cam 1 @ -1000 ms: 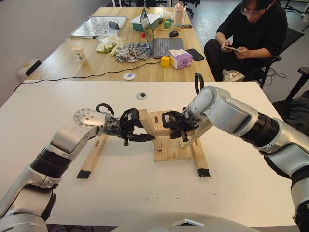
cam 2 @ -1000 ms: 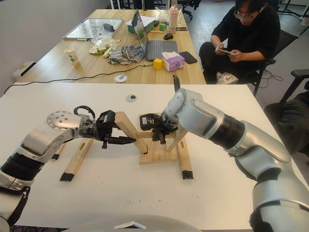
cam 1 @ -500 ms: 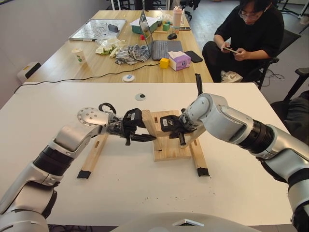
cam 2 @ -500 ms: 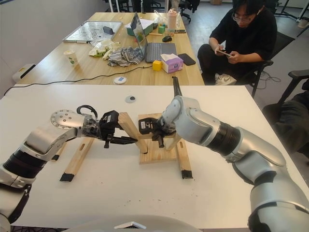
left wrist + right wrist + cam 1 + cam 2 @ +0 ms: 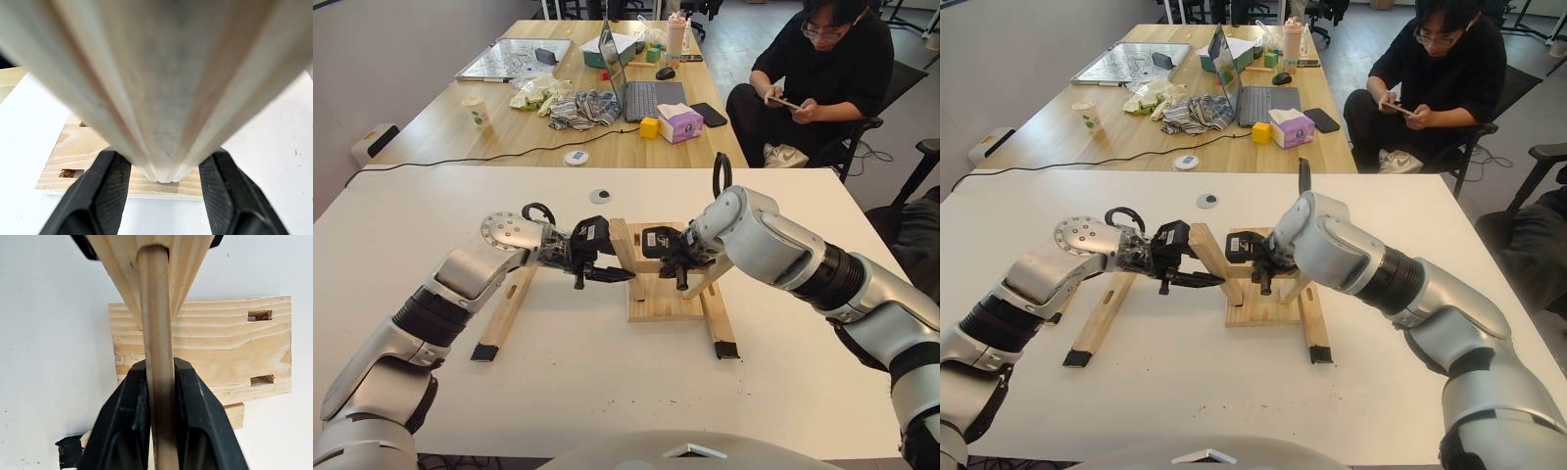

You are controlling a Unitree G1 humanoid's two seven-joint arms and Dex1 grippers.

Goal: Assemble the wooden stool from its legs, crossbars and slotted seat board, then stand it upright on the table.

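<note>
left tool (image 5: 611,275) pinches tilted leg (image 5: 625,245) – right tool (image 5: 678,278), at its 3 o'clock, pinches crossbar (image 5: 155,333); seat board (image 5: 666,308) flat on desk (image 5: 607,392).

The left arm lies low on the left of the seat board (image 5: 658,305), elbow bent, forearm level. The left gripper (image 5: 613,275) sits at the board's left edge, its black fingers (image 5: 110,192) clamped on either side of a wooden leg (image 5: 625,255). The right arm bends in from the board's right. The right gripper (image 5: 679,272) hangs above the board, its pads (image 5: 131,417) pinching a flat crossbar (image 5: 157,362)
</note>
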